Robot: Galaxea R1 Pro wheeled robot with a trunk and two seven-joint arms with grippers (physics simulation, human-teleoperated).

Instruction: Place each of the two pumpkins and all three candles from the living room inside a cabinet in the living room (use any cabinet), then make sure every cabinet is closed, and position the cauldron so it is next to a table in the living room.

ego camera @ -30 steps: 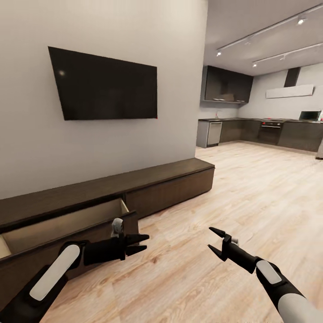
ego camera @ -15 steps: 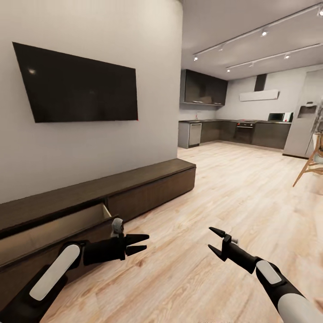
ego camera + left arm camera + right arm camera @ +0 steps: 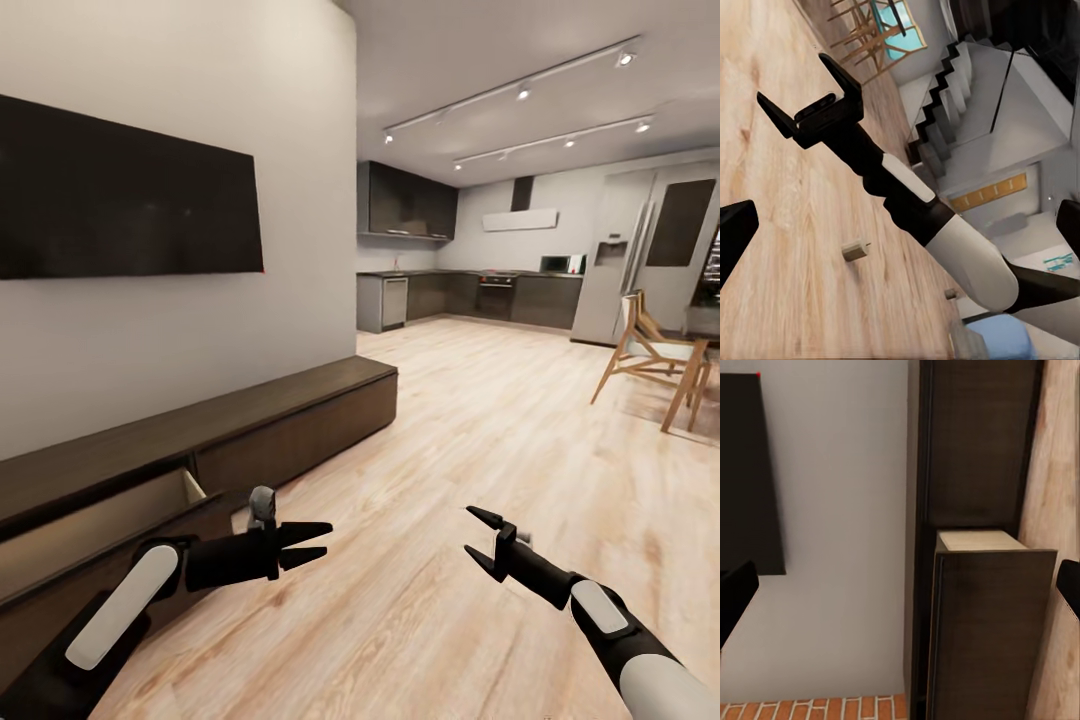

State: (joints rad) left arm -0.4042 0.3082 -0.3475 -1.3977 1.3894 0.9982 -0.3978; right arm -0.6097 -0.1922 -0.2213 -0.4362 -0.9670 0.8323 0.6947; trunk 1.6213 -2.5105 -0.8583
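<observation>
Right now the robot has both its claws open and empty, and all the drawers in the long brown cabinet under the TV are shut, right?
Not quite. Both claws, the left gripper and the right gripper, are open and empty, but one drawer of the long brown cabinet is pulled out, not shut. The head view shows its pale inside, and the right wrist view shows it sticking out from the front.
</observation>
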